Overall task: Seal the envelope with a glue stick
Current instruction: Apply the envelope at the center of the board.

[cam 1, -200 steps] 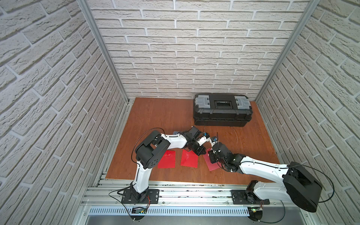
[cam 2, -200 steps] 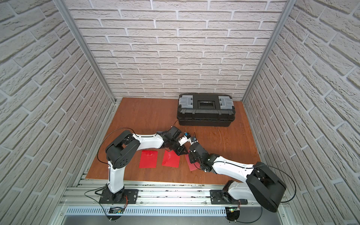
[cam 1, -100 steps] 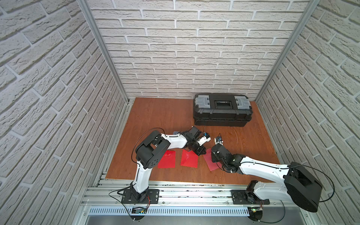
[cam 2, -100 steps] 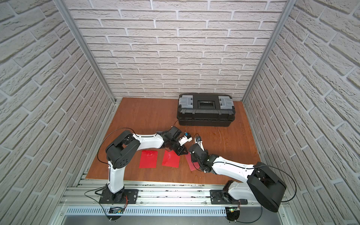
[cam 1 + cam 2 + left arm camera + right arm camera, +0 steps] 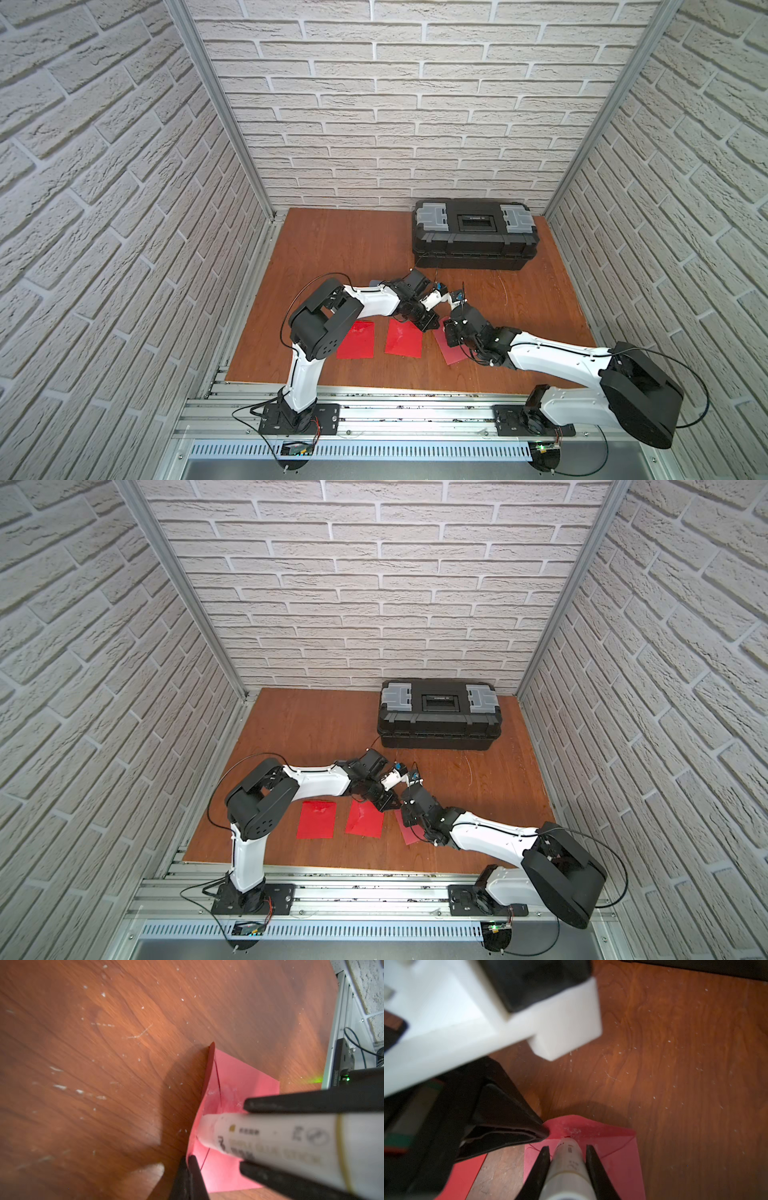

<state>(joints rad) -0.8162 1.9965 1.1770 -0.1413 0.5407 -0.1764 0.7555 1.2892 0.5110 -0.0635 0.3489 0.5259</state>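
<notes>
Right arm has crept nearer my left; right jaws clench the glue stick, tip against the pink envelope's raised flap, pinched by left jaws. Label's blurred, unreadable.

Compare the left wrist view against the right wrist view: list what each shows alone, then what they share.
Only the left wrist view: the metal rail, a green light, a strip of brick wall.
Only the right wrist view: a second red envelope beside the worked one, and the left arm's white housing.
Both: the right pincer shut on the glue stick, its tip at the pink envelope, whose raised flap the left pincer pinches, on the wooden table.
</notes>
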